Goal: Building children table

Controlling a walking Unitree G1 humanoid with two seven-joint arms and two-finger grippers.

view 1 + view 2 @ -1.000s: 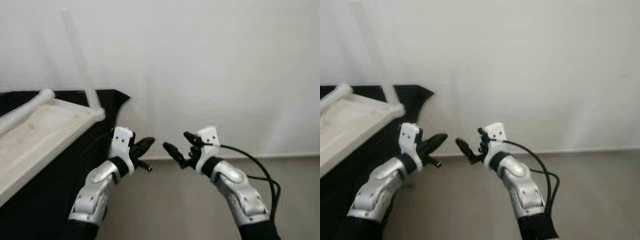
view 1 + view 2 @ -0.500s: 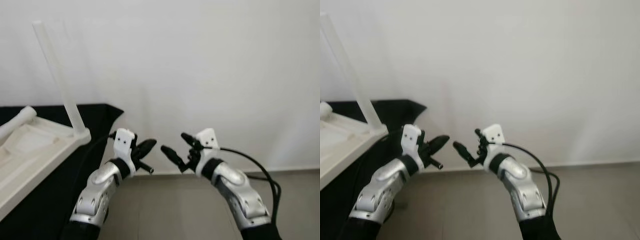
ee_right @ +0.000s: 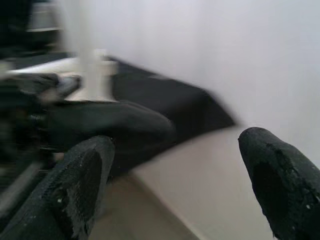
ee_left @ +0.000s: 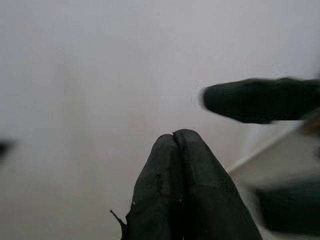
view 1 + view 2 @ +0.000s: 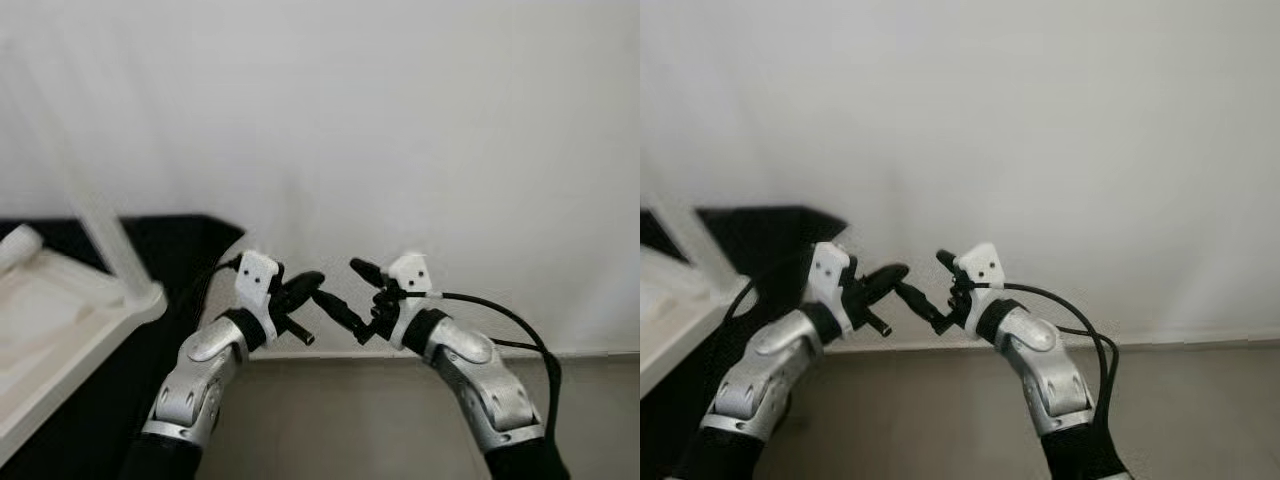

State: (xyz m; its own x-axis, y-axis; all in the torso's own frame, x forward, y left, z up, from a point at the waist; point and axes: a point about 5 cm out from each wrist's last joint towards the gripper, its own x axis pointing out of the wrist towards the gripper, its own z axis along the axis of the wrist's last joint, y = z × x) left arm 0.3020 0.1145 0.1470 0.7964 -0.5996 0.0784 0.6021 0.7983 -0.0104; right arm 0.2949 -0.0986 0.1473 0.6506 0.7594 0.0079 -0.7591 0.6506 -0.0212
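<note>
An upturned white children's table (image 5: 45, 325) lies on a black cloth at my left, with one round leg (image 5: 108, 238) standing up at its near corner. Both arms are raised in front of the white wall, clear of the table. My left gripper (image 5: 314, 279) is shut with nothing in it; its fingers (image 4: 175, 150) are pressed together. My right gripper (image 5: 338, 281) is open, its two fingertips (image 3: 270, 165) spread wide. The left fingertips reach between the right gripper's spread fingers; whether they touch is unclear.
The black cloth (image 5: 190, 245) covers the surface under the table and hangs over the edge, ending above the floor. A plain white wall stands close ahead, meeting the grey-brown floor (image 5: 330, 420) at a skirting line. A black cable (image 5: 525, 330) loops from my right wrist.
The camera has swung right and tilted up, so the table slid left in the picture. My two grippers have drawn together until their fingertips overlap.
</note>
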